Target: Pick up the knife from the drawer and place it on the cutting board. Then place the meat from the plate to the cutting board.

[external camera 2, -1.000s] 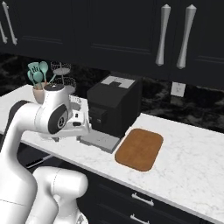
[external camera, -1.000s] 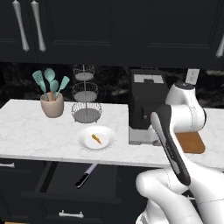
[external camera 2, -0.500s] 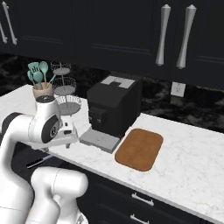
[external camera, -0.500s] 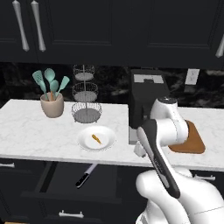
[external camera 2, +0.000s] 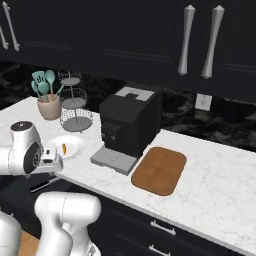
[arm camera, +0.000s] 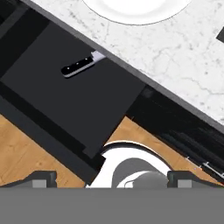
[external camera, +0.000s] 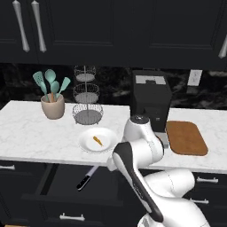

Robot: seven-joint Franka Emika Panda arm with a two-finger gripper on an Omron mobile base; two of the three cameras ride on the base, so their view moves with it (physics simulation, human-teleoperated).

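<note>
Lying in the open drawer, the knife is being approached by released gripper; meat is waiting on plate.

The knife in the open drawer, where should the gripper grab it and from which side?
Probably by the black handle, from straight above. The knife lies flat on the floor of the drawer, so only a top-down approach gets fingers to both sides; its blade tip sits under the counter edge, while the handle lies out in the open. The gripper is open and well away from it.
</note>
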